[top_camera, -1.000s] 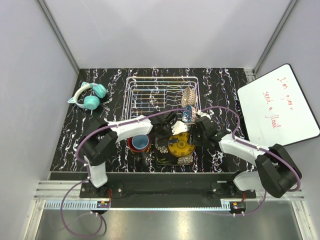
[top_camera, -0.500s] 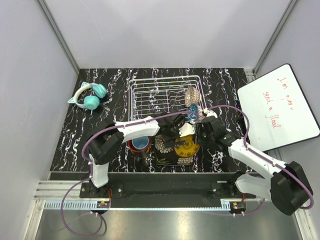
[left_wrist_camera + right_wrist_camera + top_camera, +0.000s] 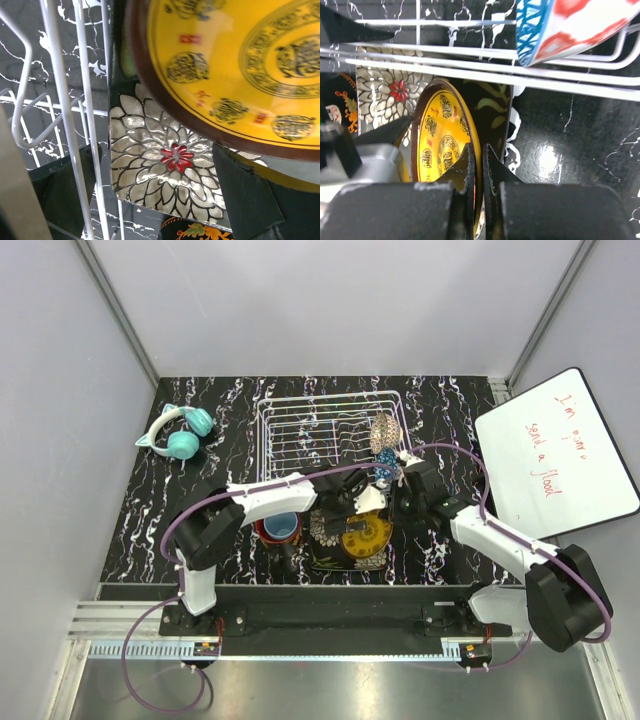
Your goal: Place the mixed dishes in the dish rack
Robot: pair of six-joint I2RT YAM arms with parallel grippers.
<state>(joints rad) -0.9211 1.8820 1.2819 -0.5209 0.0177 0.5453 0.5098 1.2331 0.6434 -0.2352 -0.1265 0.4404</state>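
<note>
Ahead, dish rack wires (image 3: 545,82), perhaps against the mustard-yellow plate (image 3: 440,130).

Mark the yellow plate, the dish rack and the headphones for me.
yellow plate (image 3: 441,142), right wrist view, patterned face.
dish rack (image 3: 300,435), top view, wire floor.
headphones (image 3: 183,444), top view, teal ear cup.

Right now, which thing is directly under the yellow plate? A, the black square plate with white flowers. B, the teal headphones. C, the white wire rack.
A: in the left wrist view the mustard-yellow plate overlaps the black square flowered plate, whose petal pattern shows just below its rim.
</note>
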